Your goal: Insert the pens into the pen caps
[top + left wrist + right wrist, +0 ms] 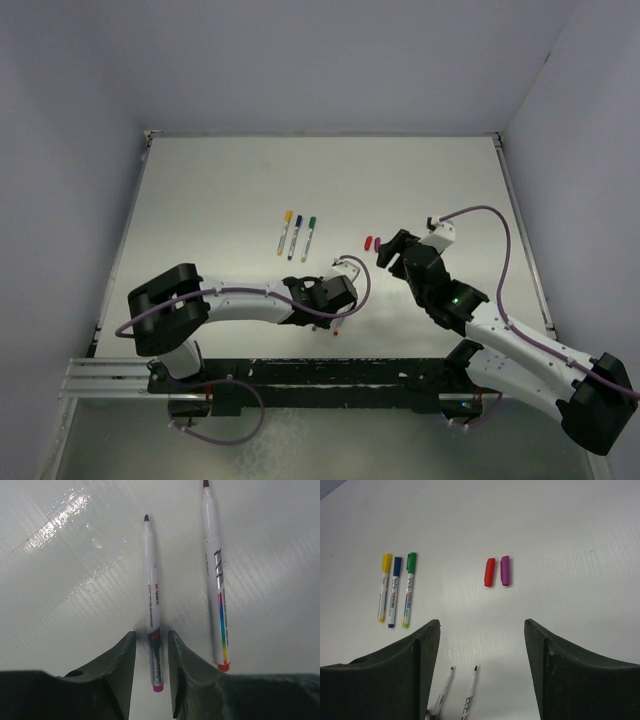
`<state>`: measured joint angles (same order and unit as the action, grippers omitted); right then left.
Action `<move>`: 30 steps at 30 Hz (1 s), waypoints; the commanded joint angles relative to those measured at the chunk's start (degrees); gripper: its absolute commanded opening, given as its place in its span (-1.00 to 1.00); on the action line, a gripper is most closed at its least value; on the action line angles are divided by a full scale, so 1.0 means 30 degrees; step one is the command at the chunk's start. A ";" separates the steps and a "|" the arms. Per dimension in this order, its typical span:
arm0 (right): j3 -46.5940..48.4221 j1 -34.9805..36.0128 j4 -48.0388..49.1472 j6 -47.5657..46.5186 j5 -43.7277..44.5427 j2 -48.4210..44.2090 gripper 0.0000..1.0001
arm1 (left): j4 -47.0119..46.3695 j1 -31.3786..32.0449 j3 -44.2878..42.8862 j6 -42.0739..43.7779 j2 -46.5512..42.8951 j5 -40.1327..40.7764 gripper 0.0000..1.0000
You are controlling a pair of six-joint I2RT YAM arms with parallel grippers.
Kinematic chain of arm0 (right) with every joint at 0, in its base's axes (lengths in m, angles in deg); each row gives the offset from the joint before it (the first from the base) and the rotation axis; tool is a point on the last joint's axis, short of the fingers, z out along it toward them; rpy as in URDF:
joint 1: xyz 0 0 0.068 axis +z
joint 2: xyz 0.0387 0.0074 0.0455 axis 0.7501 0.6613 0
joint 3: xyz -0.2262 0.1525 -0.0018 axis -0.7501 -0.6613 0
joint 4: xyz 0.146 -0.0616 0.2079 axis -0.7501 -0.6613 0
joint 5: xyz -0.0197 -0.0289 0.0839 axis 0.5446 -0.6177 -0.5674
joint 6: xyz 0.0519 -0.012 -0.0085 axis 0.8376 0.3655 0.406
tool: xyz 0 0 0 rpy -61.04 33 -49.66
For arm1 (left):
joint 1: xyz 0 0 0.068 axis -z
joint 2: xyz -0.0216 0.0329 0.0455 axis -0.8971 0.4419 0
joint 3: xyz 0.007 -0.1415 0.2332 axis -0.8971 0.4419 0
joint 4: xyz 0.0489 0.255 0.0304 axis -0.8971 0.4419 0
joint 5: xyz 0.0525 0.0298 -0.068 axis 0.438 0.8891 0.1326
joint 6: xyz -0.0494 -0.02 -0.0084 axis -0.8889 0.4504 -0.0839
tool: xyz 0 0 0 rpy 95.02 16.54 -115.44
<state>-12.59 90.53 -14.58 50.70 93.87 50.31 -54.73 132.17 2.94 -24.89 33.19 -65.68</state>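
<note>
Nearest my left wrist camera is the left pincer (pixel 152 632). Its two dark fingers (pixel 112 672) stand narrowly apart astride the tail of the purple-ended pen (pixel 151 590). I see a sliver of counter (pixel 75 605) on each side of the barrel, so I read it as not yet pinching. The pen lies flat with its bare tip pointing away from the wrist. The red-ended pen (pixel 216 580) lies near it on the right, roughly parallel and not touching.

To do this step well I want both fingers to meet the barrel evenly, so it does not roll or skid toward its neighbour. The hold sits near the coloured tail (good, I think, since the whole tip end is left free for the cap). I would lift straight up and keep the pen level before turning it toward the other arm.

The right pincer (pixel 481 621) is spread wide with nothing between its fingers. It is aimed toward the purple cap (pixel 505 570) and the red cap (pixel 490 572), which lie just beside each other on the counter. Picking up the purple one without nudging the red calls for care, in my judgement. Three capped pens (pixel 395 587), in yellow, blue and green, lie well to the left, finished by the look of them.

From above, the left arm (pixel 250 295) stretches low from its base toward the middle, its wrist down at the counter. The right arm (pixel 500 335) reaches up and leftward from its base, with the pincer just short of the caps.
</note>
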 commanded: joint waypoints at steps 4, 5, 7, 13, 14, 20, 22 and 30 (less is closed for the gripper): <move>0.0389 -0.0006 0.0282 0.0242 0.0215 -0.0430 0.40 | 0.1477 0.0080 -0.0403 0.0032 0.0493 -0.0492 -0.33; 0.0397 -0.0018 0.0234 0.0261 0.0229 -0.0446 0.40 | 0.1558 0.0062 -0.0401 0.0010 0.0495 -0.0556 -0.33; 0.0441 -0.0024 0.0093 0.0322 0.0259 -0.0555 0.40 | 0.1682 0.0065 -0.0437 0.0003 0.0495 -0.0717 -0.34; 0.0419 -0.0003 -0.0107 0.0643 0.0450 -0.0833 0.40 | 0.1798 0.0036 -0.0456 0.0106 0.0734 -0.1230 -0.43; 0.0419 -0.0010 -0.0108 0.0681 0.0463 -0.0910 0.40 | 0.1744 0.0035 -0.0455 0.0092 0.0825 -0.1282 -0.45; 0.0424 -0.0009 -0.0119 0.0779 0.0466 -0.1023 0.40 | 0.0339 -0.0156 -0.0094 0.0285 0.1905 -0.2342 -0.87; 0.0524 -0.0019 -0.0178 0.0675 0.0465 -0.0979 0.40 | -0.0057 -0.0211 -0.0065 0.0310 0.2463 -0.2720 -1.00; 0.0818 -0.0004 -0.1102 0.0775 0.1516 -0.1010 0.40 | -0.0951 -0.0454 0.0675 0.0104 0.2677 -0.2957 -1.00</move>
<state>-12.53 90.53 -16.24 51.97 94.41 47.92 -61.15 131.43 0.23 -24.26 37.47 -69.75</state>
